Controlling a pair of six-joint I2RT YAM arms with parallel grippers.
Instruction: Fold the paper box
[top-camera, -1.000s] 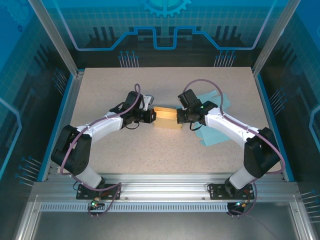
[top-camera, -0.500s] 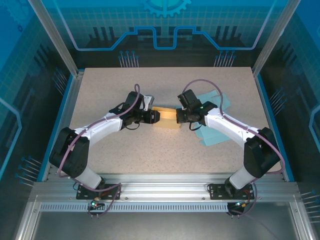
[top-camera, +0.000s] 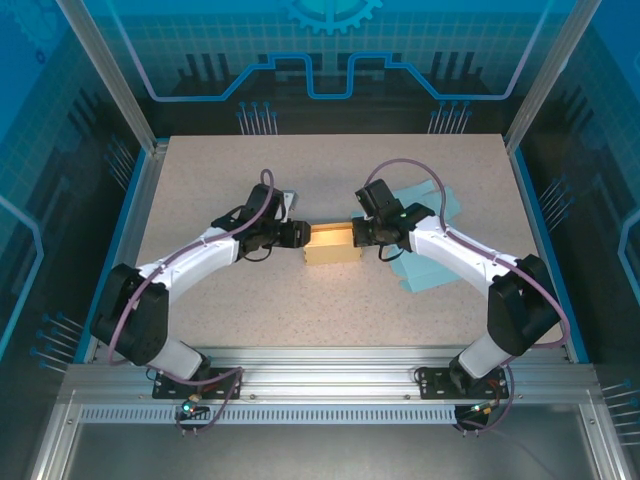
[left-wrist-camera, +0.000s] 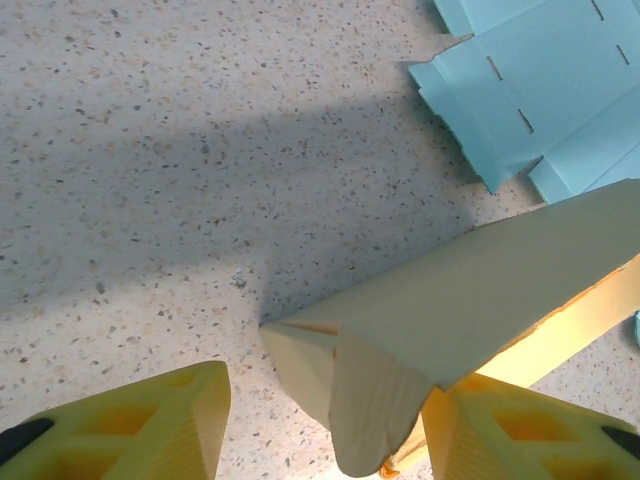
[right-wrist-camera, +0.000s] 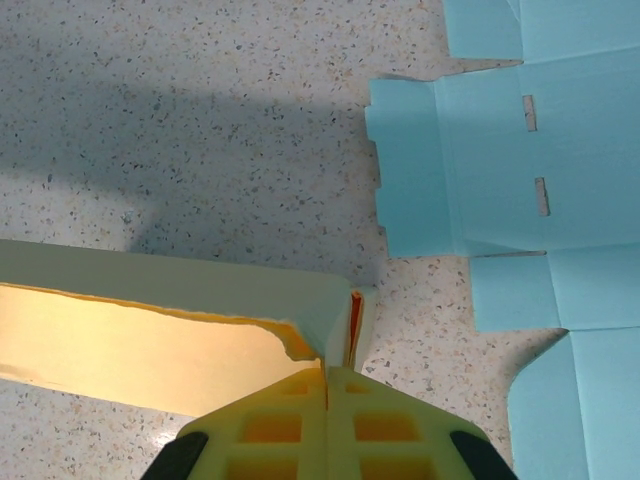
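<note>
From where I stand, the pale yellow paper box (top-camera: 330, 243), half formed and open along its near side, is held up above the speckled table (top-camera: 300, 310) by the right gripper, about mid-table, between the two arms, with flat light-blue cardboard blanks (top-camera: 440, 205) just to its right. The right gripper (right-wrist-camera: 327, 400) has its fingers pressed flat together on the thin wall at the box's right end, pinching the paper. The left gripper (top-camera: 298, 234) has its fingers spread partway, the box's left end flap sitting between them with bare table showing on one side, so it grips nothing. The box looks very light and thin, stiff only along its creases. I'd judge it will buckle or tear under a hard squeeze and skid if pushed, so it is best taken by a wall edge near a corner fold
</note>
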